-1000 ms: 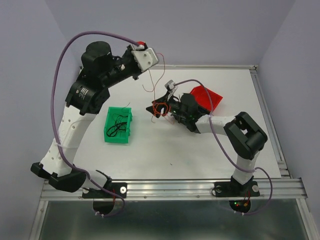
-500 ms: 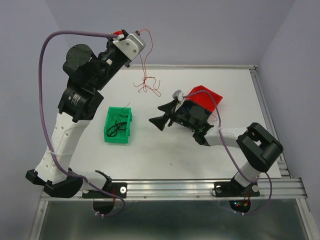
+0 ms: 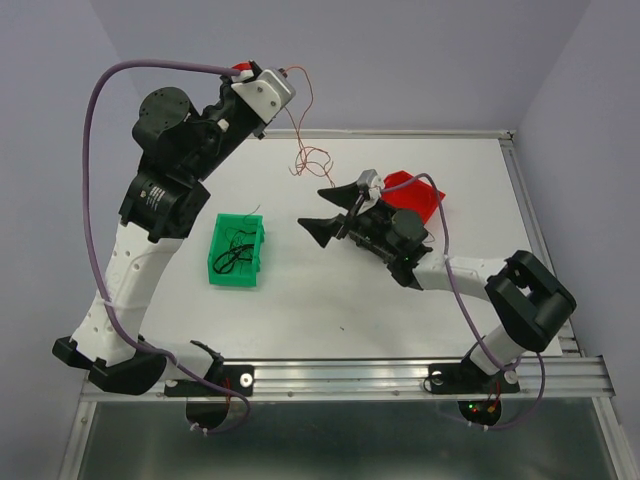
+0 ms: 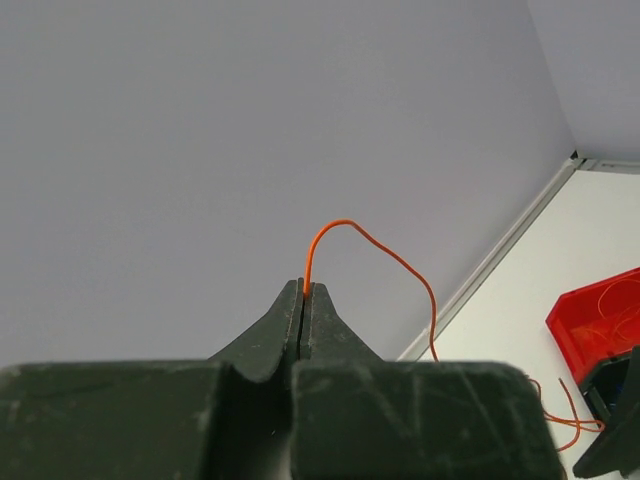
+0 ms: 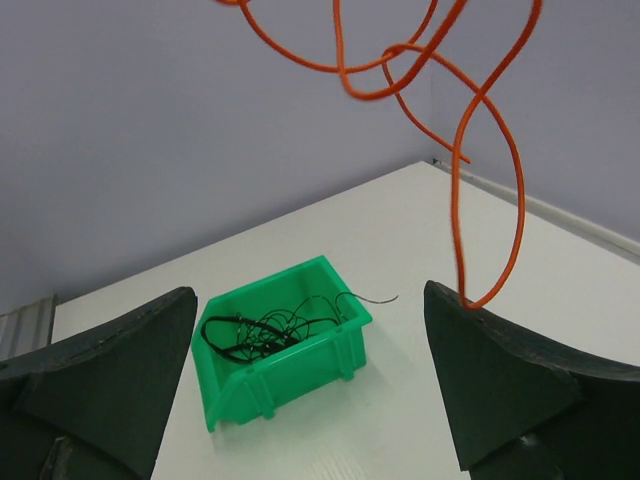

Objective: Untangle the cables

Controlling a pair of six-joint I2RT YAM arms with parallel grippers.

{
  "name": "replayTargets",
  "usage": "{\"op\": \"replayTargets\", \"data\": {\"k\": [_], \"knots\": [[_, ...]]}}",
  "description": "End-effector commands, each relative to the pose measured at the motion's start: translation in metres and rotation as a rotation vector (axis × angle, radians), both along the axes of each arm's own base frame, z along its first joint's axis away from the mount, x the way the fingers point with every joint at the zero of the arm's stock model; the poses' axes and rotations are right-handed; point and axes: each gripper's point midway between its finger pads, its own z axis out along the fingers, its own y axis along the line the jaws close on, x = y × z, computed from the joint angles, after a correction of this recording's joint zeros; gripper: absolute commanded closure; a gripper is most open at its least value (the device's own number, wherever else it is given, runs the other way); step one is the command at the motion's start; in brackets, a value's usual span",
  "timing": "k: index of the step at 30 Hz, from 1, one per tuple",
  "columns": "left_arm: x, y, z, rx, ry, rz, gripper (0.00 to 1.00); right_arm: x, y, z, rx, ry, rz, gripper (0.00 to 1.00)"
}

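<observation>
One red cable point(image 3: 312, 160) is pinched aloft by the left gripper point(image 4: 304, 292), upper centre; right gripper point(image 3: 326, 213) is spread beneath. Black cables point(image 3: 235, 252) lie in the green bin point(image 3: 215, 268), left; task judged about half done.

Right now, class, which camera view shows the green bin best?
The right wrist view: the green bin sits close and whole, black cables visible inside. The top external view shows it small, from above; the left wrist view misses it.

Your white table point(image 3: 320, 295) carried a green bin point(image 3: 232, 279) left of centre, a red bin point(image 3: 412, 186) far right, well apart.
</observation>
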Motion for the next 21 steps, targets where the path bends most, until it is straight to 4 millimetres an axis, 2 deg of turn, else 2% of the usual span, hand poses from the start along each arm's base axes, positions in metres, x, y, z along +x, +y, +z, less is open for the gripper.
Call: {"op": "replayTargets", "data": {"k": [1, 3, 9, 16, 17, 21], "knots": [[-0.018, 0.002, 0.021, -0.047, -0.042, -0.041, 1.00, 0.021, -0.008, 0.059, 0.113, -0.134, -0.110, 0.00], [-0.018, 0.002, 0.020, -0.045, -0.038, -0.046, 1.00, 0.029, -0.016, 0.064, 0.131, -0.131, -0.172, 0.00], [-0.022, -0.002, 0.016, -0.042, -0.020, -0.072, 1.00, 0.033, -0.029, 0.077, 0.146, -0.160, -0.248, 0.00], [-0.028, -0.003, 0.018, -0.049, -0.019, -0.096, 1.00, 0.030, -0.033, 0.086, 0.151, -0.187, -0.256, 0.01], [-0.029, -0.003, 0.018, -0.048, -0.018, -0.104, 1.00, 0.030, -0.030, 0.084, 0.143, -0.192, -0.245, 0.03], [-0.032, -0.006, 0.017, -0.047, -0.006, -0.125, 1.00, 0.024, -0.017, 0.088, 0.136, -0.218, -0.175, 0.30]]}}
